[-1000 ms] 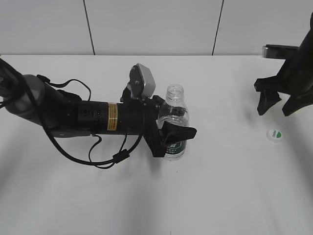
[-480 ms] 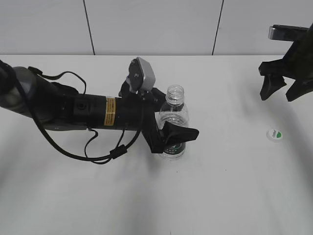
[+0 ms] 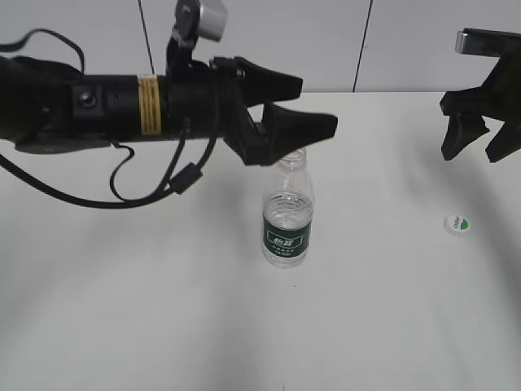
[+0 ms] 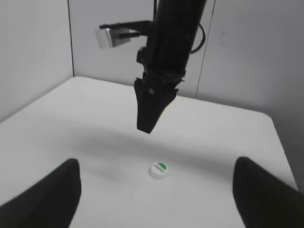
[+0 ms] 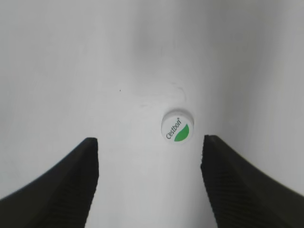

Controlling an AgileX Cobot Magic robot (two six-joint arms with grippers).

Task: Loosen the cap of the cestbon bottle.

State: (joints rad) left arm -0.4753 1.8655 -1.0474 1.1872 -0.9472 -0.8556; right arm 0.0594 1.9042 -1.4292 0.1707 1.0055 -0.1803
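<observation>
The cestbon bottle (image 3: 287,216) stands upright and uncapped on the white table, clear with a dark green label. My left gripper (image 3: 313,106) is open and empty, raised directly above the bottle's mouth. The cap (image 3: 457,223) lies apart on the table at the right, white with a green mark; it also shows in the left wrist view (image 4: 159,169) and in the right wrist view (image 5: 177,129). My right gripper (image 3: 480,140) is open and empty, hanging above and behind the cap; its jaws frame the cap in the right wrist view (image 5: 149,183).
The white table (image 3: 163,309) runs to a grey panelled wall (image 3: 260,41) at the back. My left arm's black body and cables (image 3: 122,106) stretch across the upper left. My right arm (image 4: 164,71) hangs over the cap in the left wrist view.
My left gripper has let go of the bottle and risen straight up above it. The bottle stays standing. My right gripper has drifted slightly up and right.
</observation>
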